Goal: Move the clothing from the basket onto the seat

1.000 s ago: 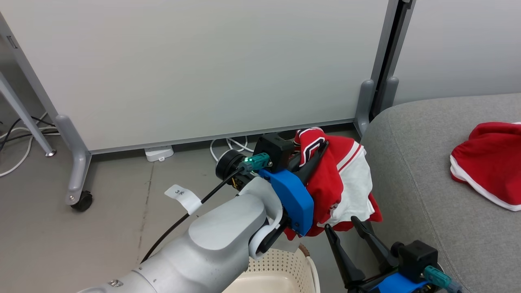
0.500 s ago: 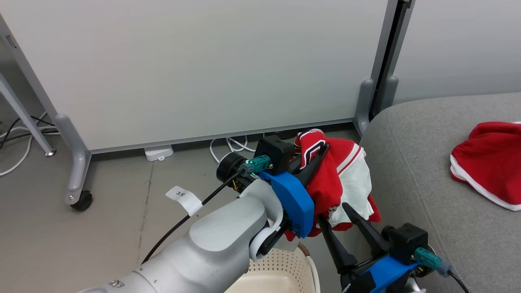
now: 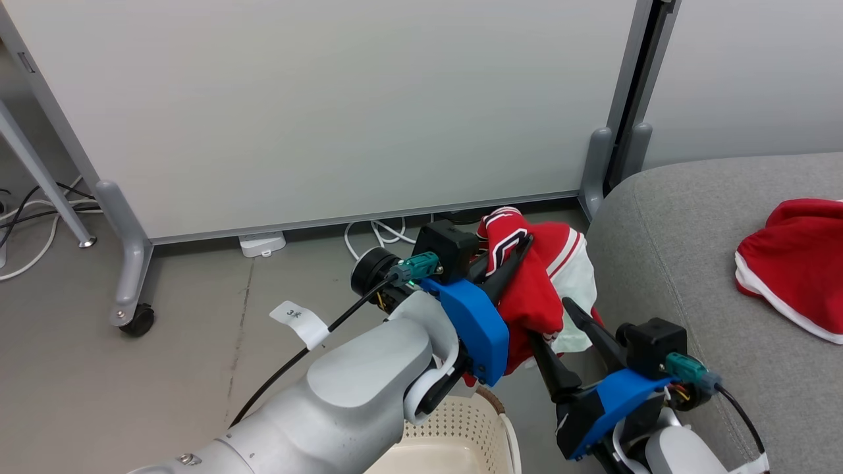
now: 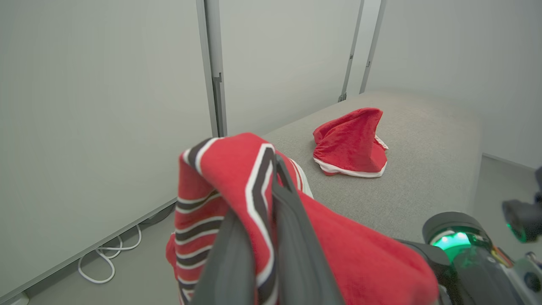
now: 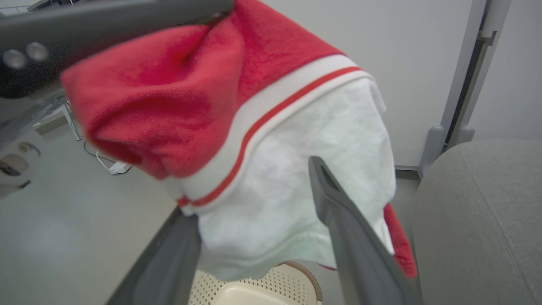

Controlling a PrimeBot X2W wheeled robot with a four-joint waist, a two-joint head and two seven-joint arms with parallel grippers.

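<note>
My left gripper (image 3: 523, 242) is shut on a red garment with black and white stripes (image 3: 533, 289) and holds it in the air above the basket (image 3: 454, 428), left of the seat (image 3: 685, 250). In the left wrist view the cloth (image 4: 224, 169) drapes over the shut left gripper (image 4: 271, 169). My right gripper (image 3: 553, 322) is open just below, and the garment's hanging white part (image 5: 296, 190) lies between its fingers (image 5: 334, 203). A second red garment with white trim (image 3: 797, 263) rests on the grey seat (image 4: 423, 169).
A white partition panel on castor feet (image 3: 135, 322) stands behind. White cables (image 3: 375, 230) and a power block (image 3: 262, 243) lie on the floor under it. A metal leg (image 3: 39, 178) slants at the far left. The basket's rim (image 5: 305, 275) is below the cloth.
My right gripper has moved towards the hanging garment, so its open fingers now straddle the lower white part. The left gripper keeps its hold in nearly the same place. The camera shifted slightly.
</note>
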